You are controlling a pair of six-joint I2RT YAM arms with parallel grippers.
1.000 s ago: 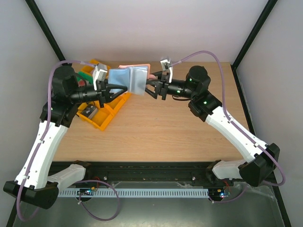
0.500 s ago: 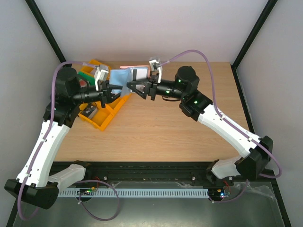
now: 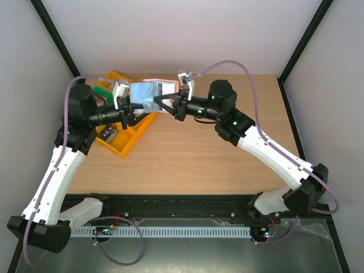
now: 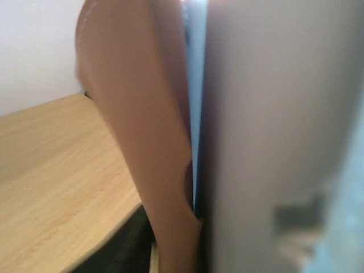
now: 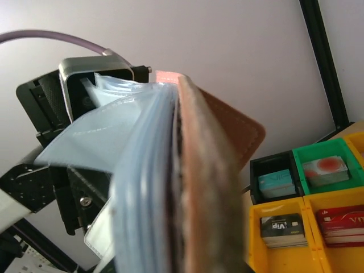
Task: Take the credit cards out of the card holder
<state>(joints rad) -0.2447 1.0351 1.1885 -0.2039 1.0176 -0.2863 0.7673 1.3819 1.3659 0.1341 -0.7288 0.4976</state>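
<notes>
Fingers of the right hand (image 3: 160, 102) pinch together on the card holder (image 3: 147, 94), so we read that hand as clenched on its clear plastic sleeves. The left hand (image 3: 135, 108) sits against the opposite side; we cannot tell whether it grips or is loose. The holder hangs in the air between them, upper left of centre in the overhead view, above the far part of the surface (image 3: 216, 153) and near the yellow trays (image 3: 122, 141). The plastic sleeves fan out but the cards are still inside, so we judge that none is out yet. In the right wrist view the holder stands on edge, long axis top to bottom, open side facing left.
</notes>
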